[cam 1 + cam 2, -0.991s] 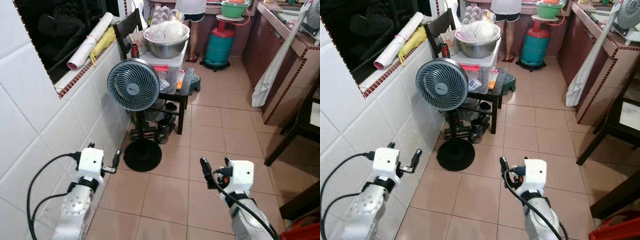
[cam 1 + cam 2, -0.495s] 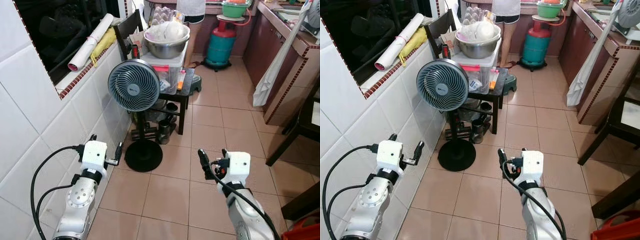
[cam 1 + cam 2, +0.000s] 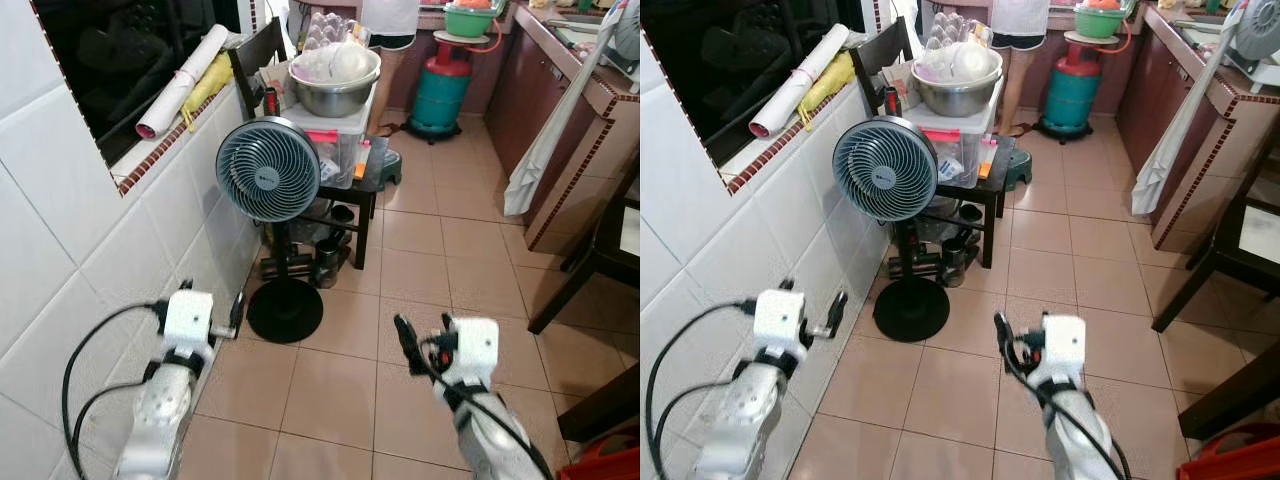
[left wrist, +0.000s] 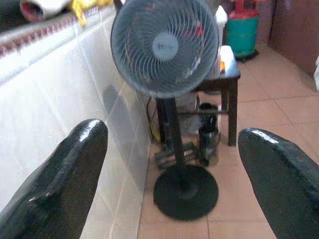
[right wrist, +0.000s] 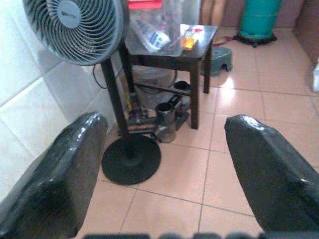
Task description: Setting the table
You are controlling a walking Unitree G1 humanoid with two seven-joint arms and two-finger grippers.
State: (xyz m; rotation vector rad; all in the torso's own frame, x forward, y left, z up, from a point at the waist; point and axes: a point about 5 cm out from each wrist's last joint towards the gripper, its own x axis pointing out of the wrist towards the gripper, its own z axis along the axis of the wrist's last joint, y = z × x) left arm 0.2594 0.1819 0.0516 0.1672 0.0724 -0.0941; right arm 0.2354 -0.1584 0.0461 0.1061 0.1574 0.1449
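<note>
Left gripper (image 3: pixel 235 312): hovering low beside the tiled wall (image 3: pixel 90 250), fingers spread wide in the left wrist view, carrying nothing.
Right gripper (image 3: pixel 420 350): hanging out over the floor tiles (image 3: pixel 330 390), well apart from the left one, fingers gaping wide in its wrist view, holding nothing.
Just ahead of the pincers: a standing fan (image 3: pixel 268 170) on a round black base (image 3: pixel 285 310), close to the left gripper's tips.
Behind the fan: a small dark table (image 3: pixel 365 185) bearing a clear plastic box (image 3: pixel 335 140) with a steel bowl (image 3: pixel 333 88) on top; jugs and clutter sitting under it.
Far beyond: a teal gas cylinder (image 3: pixel 439 90), and a person's legs (image 3: pixel 385 70) standing at the counter.
Off to the right gripper's side: a brown cabinet (image 3: pixel 570 130) with a cloth (image 3: pixel 545 140) hanging off it.
Task things: no plates or cutlery showing within reach; a dark table leg (image 3: pixel 575 280) is edging in at the right.
Step in hand: looks like walking or searching, nothing being grasped.
Next move: likely calling for a turn toward the dining table or the tableware; I cannot tell which.
</note>
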